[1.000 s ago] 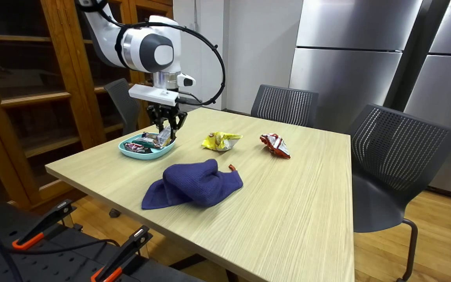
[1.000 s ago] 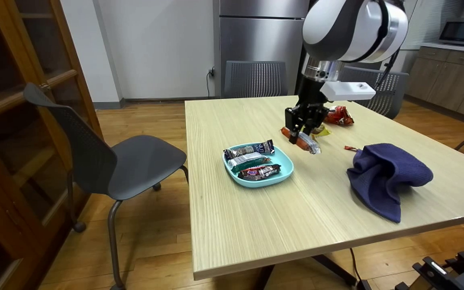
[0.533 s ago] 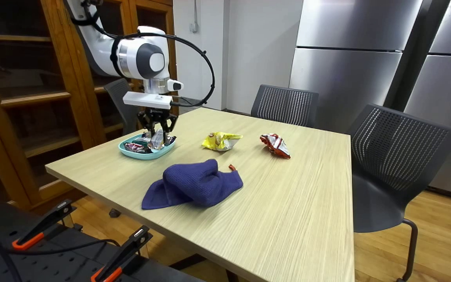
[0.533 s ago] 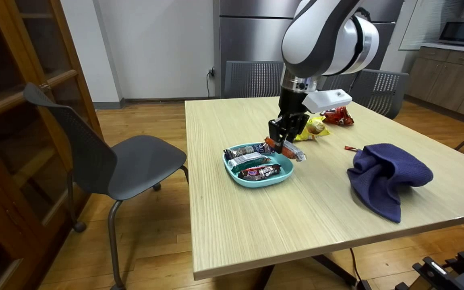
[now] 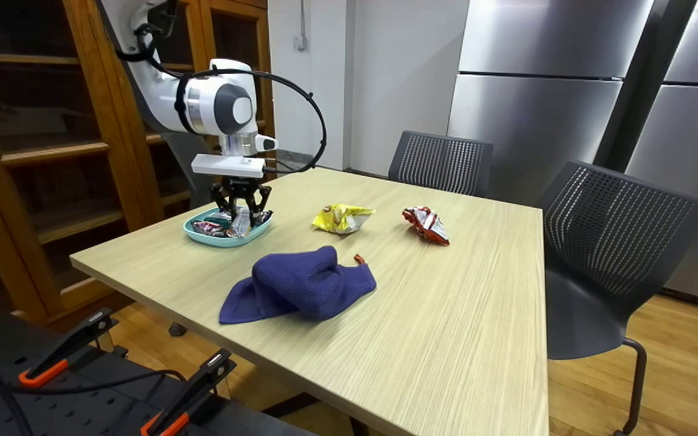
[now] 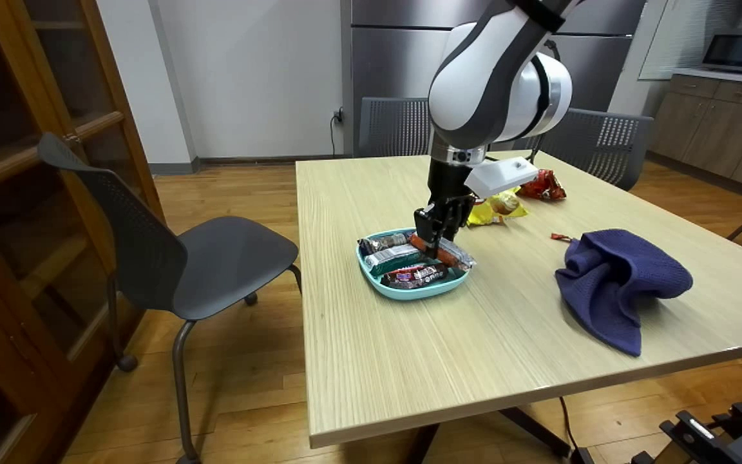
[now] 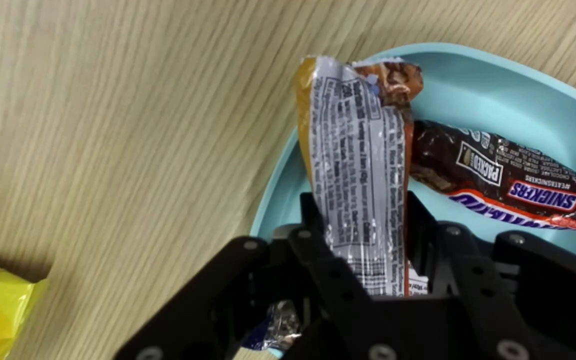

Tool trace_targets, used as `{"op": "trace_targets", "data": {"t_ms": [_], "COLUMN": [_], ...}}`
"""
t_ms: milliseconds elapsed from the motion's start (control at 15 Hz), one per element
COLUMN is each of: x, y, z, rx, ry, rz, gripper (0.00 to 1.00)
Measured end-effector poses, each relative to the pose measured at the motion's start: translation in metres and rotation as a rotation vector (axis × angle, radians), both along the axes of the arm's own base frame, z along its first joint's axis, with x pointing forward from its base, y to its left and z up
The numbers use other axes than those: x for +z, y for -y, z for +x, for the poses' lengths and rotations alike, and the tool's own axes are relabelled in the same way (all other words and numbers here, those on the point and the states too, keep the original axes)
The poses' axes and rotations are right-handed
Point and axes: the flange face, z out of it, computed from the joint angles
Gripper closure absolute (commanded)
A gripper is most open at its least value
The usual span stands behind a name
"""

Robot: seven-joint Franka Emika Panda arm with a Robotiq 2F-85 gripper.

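Note:
My gripper is shut on an orange bar with a pale printed back, one black finger on each side. In both exterior views the gripper is low over a light blue plate, with the orange bar tilted at its right part. One end of the bar overlaps the plate's rim. A brown Snickers bar, a green bar and a dark blue bar lie in the plate. The dark blue bar is partly hidden by the gripper and the orange bar.
A yellow bag and a red bag lie on the wooden table. A crumpled purple-blue towel lies near the table's front edge. Dark chairs stand around the table. A wooden cabinet stands behind the arm.
My gripper has carried the orange bar a short way and lowered it over the plate. The other bars, the bags and the towel have stayed in place.

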Motion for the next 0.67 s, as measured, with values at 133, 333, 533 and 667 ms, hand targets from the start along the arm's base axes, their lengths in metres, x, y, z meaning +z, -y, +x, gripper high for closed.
{"op": "trace_targets", "data": {"t_ms": [133, 333, 533, 667], "x": [-0.002, -0.002, -0.004, -0.005], "y": [-0.003, -0.007, -0.010, -0.011], "z": [0.004, 0.009, 0.011, 0.011], "rx": [0.008, 0.017, 0.026, 0.039], "ry": [0.002, 0.009, 0.010, 0.009], "rz": [-0.002, -0.003, -0.005, -0.012], "gripper": [0.83, 0.83, 0.83, 0.33]}}
